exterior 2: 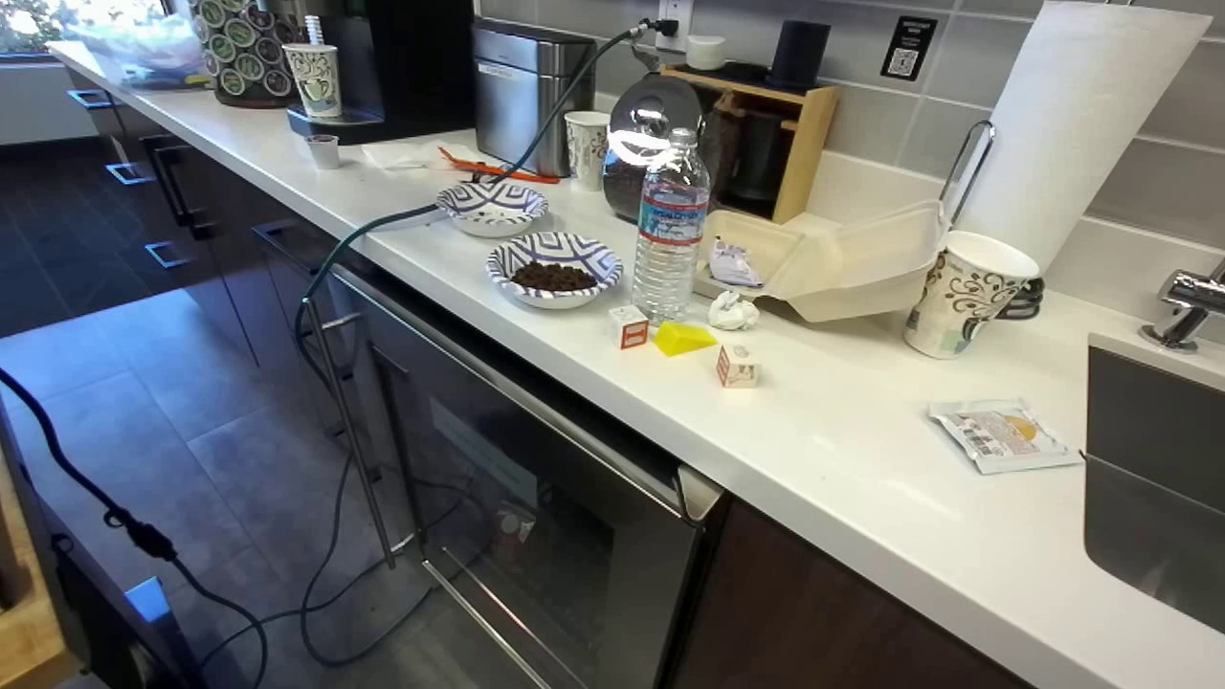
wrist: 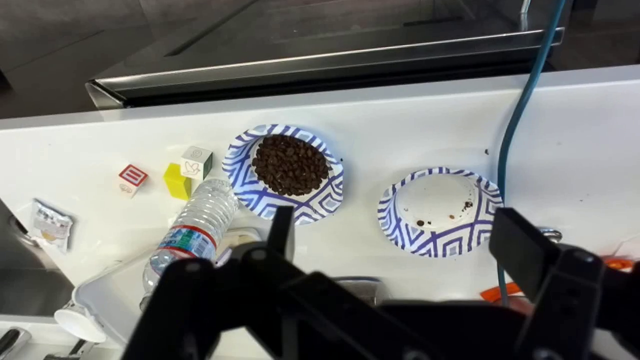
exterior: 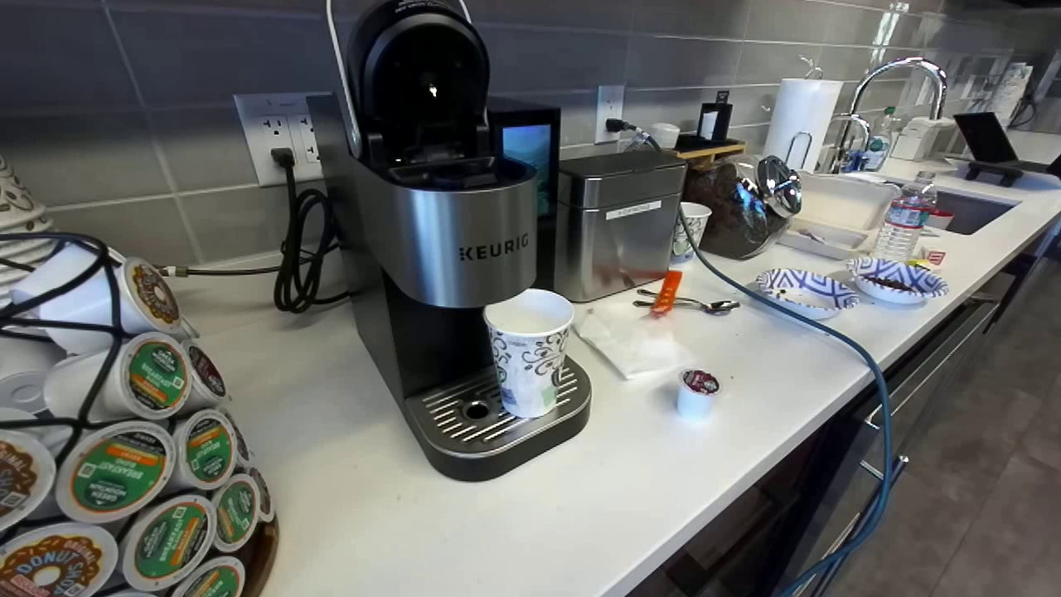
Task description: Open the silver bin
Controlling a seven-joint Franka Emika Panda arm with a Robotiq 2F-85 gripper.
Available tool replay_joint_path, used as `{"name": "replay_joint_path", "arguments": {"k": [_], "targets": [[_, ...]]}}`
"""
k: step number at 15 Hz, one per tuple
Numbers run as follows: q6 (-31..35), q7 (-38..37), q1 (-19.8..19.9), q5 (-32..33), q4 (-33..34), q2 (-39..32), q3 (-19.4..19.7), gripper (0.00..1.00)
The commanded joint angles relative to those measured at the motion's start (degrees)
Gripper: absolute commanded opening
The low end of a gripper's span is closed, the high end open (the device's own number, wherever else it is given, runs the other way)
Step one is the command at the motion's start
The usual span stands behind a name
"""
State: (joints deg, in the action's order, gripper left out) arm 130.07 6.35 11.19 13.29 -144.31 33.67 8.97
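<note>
Boxy silver steel bin (exterior: 615, 245) seems rigid, slippery; I'd lift its dark-topped lid (exterior: 612, 186) by the near edge, my black gripper (wrist: 397, 227) spread wide.

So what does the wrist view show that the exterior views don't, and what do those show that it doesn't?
Only the wrist view shows the claw, open wide. Only the exterior views, both of them, show the silver bin, shut, and the coffee maker. All three share the water bottle, the bowl of dark beans and the blue cable.
</note>
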Motion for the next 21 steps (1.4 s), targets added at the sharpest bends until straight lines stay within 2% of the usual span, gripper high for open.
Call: {"name": "replay_joint_path", "arguments": {"k": [1, 5, 8, 11, 13, 14, 17, 19, 21], "targets": [[8.73, 1.3, -2.45, 1.21, 1.56, -1.91, -2.43, 1.0], [15.64, 3.13, -6.5, 2.25, 7.53, -8.06, -8.05, 1.0], [19.75, 6.73, -9.94, 2.87, 11.91, -14.21, -10.21, 1.0], [22.45, 12.25, -13.11, 2.86, 15.91, -20.09, -11.05, 1.0], [19.19, 19.91, -16.83, -2.01, 18.3, -22.29, -9.64, 1.0], [21.12, 13.41, -14.23, 1.15, 15.18, -19.29, -11.01, 1.0], [21.22, 17.37, -15.92, -0.47, 17.35, -22.21, -10.67, 1.0], [30.37, 15.3, -14.46, 5.59, 16.3, -22.47, -11.55, 1.0], [41.08, 15.32, -14.26, 9.76, 16.02, -26.16, -12.41, 1.0]]}}
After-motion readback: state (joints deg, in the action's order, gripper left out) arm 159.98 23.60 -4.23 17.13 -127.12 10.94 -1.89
